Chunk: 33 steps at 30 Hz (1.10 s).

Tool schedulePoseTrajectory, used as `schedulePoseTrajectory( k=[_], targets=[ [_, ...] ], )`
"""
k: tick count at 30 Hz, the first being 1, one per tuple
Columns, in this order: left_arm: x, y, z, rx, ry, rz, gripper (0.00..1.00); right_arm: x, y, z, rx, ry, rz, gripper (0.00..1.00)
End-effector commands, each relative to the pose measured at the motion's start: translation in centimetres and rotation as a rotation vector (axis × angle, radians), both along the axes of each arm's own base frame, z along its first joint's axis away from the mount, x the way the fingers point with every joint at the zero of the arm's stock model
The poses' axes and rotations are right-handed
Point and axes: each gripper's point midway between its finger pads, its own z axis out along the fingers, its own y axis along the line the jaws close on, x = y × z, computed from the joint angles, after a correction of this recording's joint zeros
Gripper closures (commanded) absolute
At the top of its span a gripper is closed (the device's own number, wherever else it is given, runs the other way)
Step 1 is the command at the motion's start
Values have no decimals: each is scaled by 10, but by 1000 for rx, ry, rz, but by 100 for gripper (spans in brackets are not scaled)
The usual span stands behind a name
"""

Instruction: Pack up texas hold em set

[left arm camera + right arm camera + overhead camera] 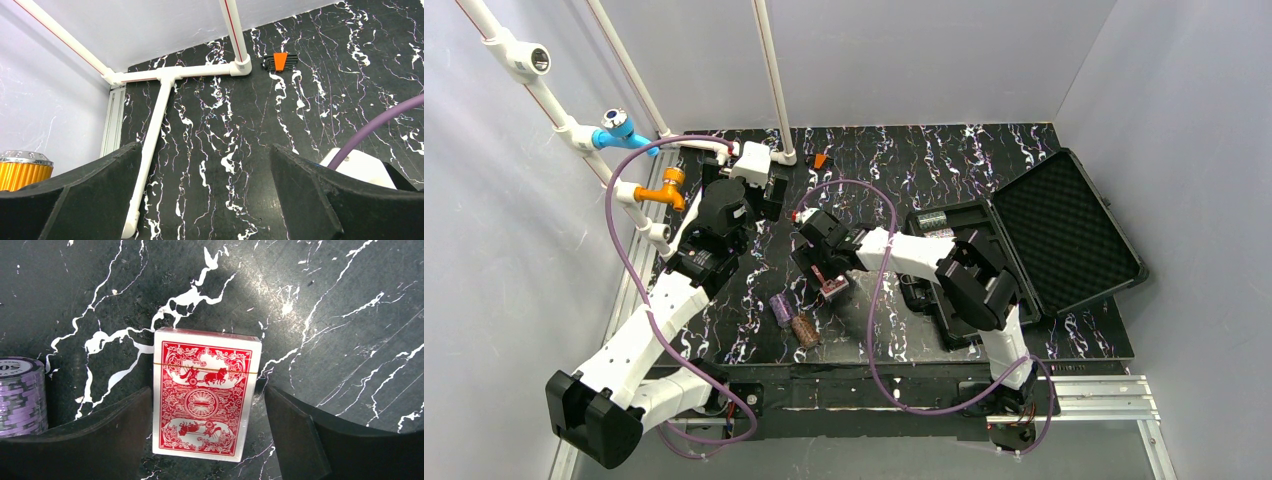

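Counter: one black counter with white veins carries everything.
Case: one black case lies open on the right of the counter. Its foam-lined lid is laid back to the far right, and its base is partly hidden under the right arm.
Card decks: one in view, the red deck. It lies flat, back up, on the bare counter left of the case, near the middle.
Chip stacks on the counter: two, both on their sides near the red deck on its near-left. The purple stack and the brown stack lie just beside each other, the brown one nearer. The right wrist view shows the purple stack at its left edge, apart from the deck.
Chip stacks in the case: one greenish stack shows at the far-left part of the base. What lies just beside it is too small to tell.
Right claw: one, the right claw, is low over the red deck with its fingers apart, one on each long side. The left finger is almost at the deck's edge and a narrow gap shows on the right. It is not clamped.
Left claw: one, the left claw, is at the far left of the counter with its fingers spread wide and only bare counter between them.
Other things: one orange-and-black tool set lies at the far edge, beside a white pipe frame.
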Motion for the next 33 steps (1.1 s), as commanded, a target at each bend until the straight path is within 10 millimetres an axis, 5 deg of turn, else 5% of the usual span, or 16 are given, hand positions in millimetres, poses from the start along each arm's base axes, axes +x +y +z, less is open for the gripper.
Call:
schedulePoseTrajectory(
  k=[1,33],
  targets=[
    [-3,2,13,-18,-44,7,1,0,9,3,20,7,3,13],
    [-4,2,12,-13,-41,5,1,-12,0,-10,-127,-34,-2,20]
  ],
)
